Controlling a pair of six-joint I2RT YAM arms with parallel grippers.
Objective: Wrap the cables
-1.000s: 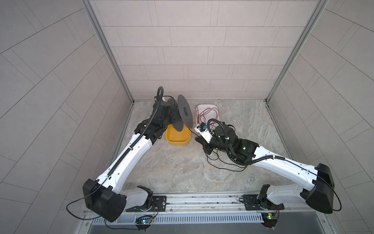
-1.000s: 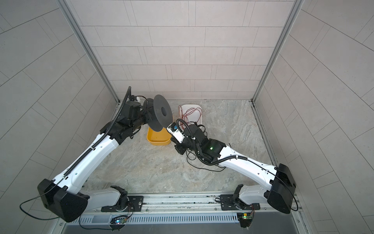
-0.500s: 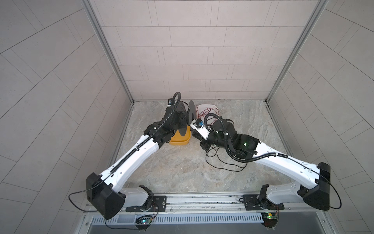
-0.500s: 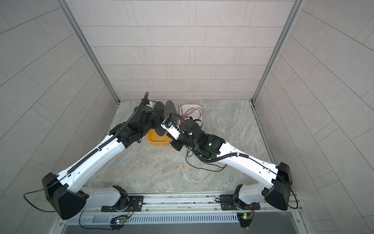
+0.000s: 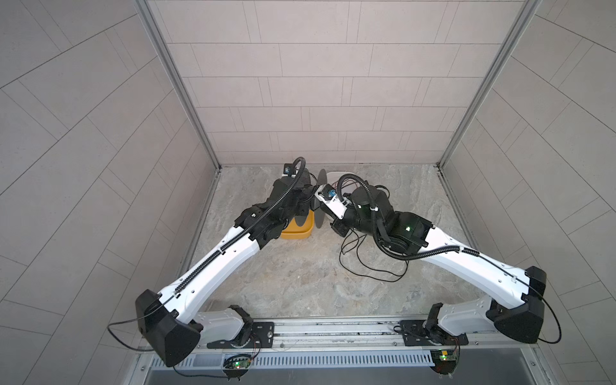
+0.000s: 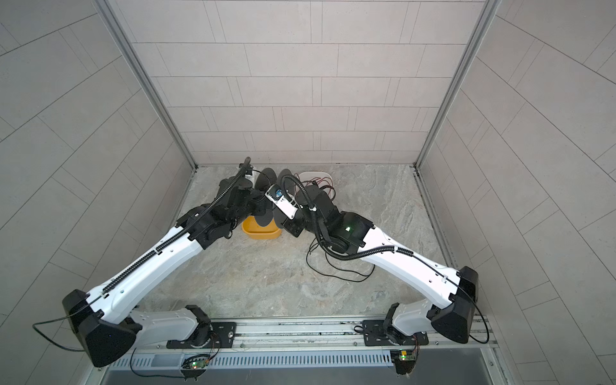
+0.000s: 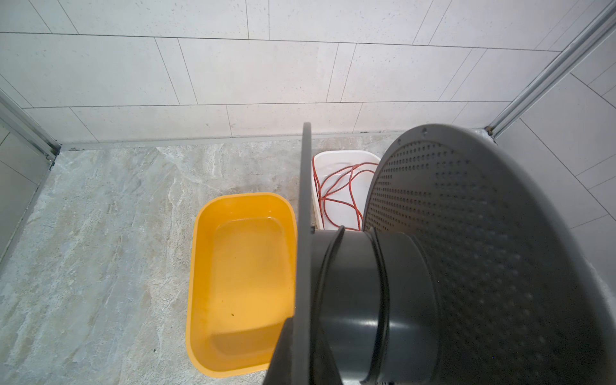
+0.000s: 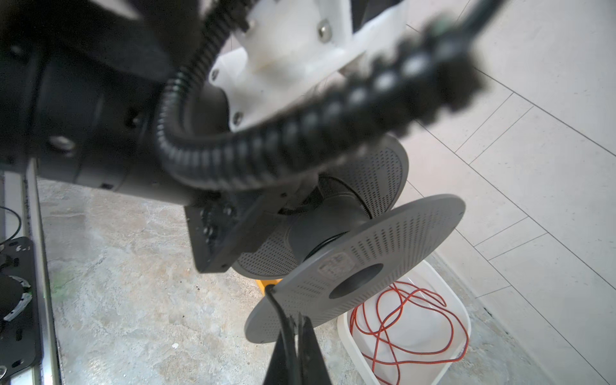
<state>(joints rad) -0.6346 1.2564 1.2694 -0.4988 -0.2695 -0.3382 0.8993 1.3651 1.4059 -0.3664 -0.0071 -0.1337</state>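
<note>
The cable (image 8: pixel 278 308), with a few turns on the spool (image 8: pixel 383 246) hub, leaves the flange edge straight into the right tool (image 8: pixel 296 328), which is closed on it just beside the flange. Its slack loops lie mid-surface (image 5: pixel 293 276) under that arm. The left tool (image 7: pixel 300 360) clamps the spool's flange.

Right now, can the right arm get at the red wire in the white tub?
Probably not yet. The right gripper is shut on the black cable, so its jaws are taken, and the grey spool hangs partly between it and the red wire in the white tub.
</note>
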